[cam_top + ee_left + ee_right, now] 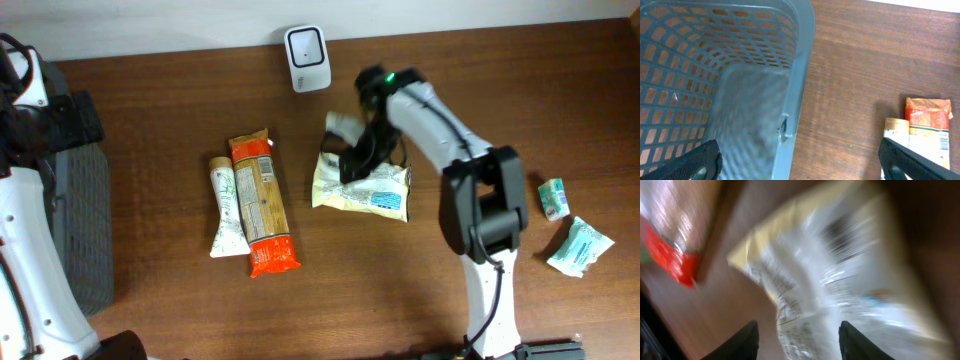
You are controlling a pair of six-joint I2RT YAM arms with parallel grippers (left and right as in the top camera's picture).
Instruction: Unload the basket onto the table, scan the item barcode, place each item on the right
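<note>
Basket [800, 60] under the wide-spread left gripper [800, 156] shows bare mesh. Bag [380, 195] lies mid-table near scanner [307, 45]. The right gripper [799, 337] straddles it; I cannot tell if it grips. Print too blurred to read.

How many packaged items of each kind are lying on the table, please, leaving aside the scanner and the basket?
Tubes: 1, the white-green tube
Packets: 3, the orange packet, the cream bag, the teal pouch
Small boxes: 1, the green-white box
Total: 5
</note>
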